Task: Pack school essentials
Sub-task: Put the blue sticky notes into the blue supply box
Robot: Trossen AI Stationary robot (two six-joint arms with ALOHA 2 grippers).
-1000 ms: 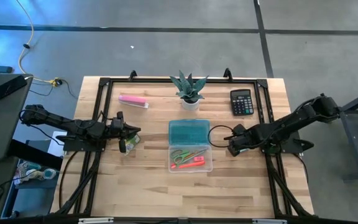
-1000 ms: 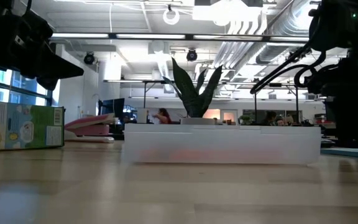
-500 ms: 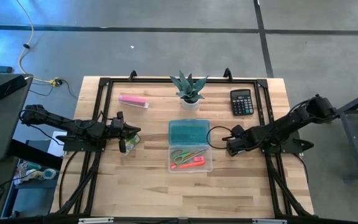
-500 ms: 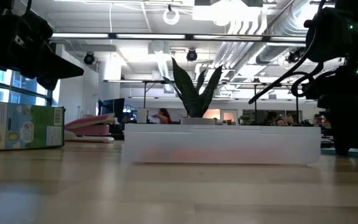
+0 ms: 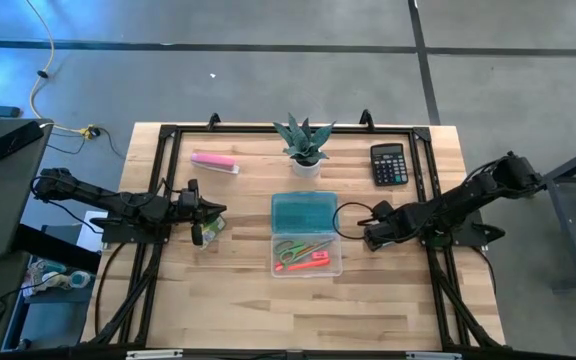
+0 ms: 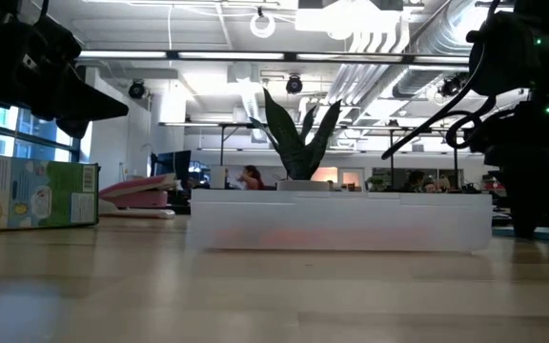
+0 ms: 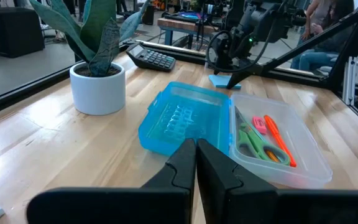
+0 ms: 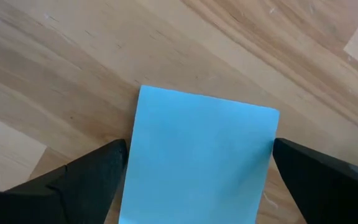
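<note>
The open pencil case lies mid-table, with its teal lid (image 5: 304,211) on the far side and its clear tray (image 5: 306,255) on the near side. In the tray lie green-handled scissors (image 7: 252,140) and a red-orange pen (image 7: 279,142). A light-blue sticky pad (image 8: 202,155) lies flat on the table to the right of the case. My right gripper (image 8: 201,165) is open and points down over the pad, one finger at each side. My left gripper (image 7: 196,158) is shut and empty, held above the table to the left of the case. My right gripper comes at the sticky pad from above, pointing down, with its open fingers (image 8: 89,177) at two opposite edges of the pad (image 8: 143,155). I cannot tell whether they touch it. The pad lies flat on the table.
A small green box (image 5: 211,229) lies by my left gripper. A potted plant (image 5: 304,146) stands behind the case, a black calculator (image 5: 389,164) lies at the far right, and a flat pink bar (image 5: 214,161) at the far left. Bare wood lies along the near edge.
My right gripper has gone down toward the sticky pad and a little toward the case, then kept still.
</note>
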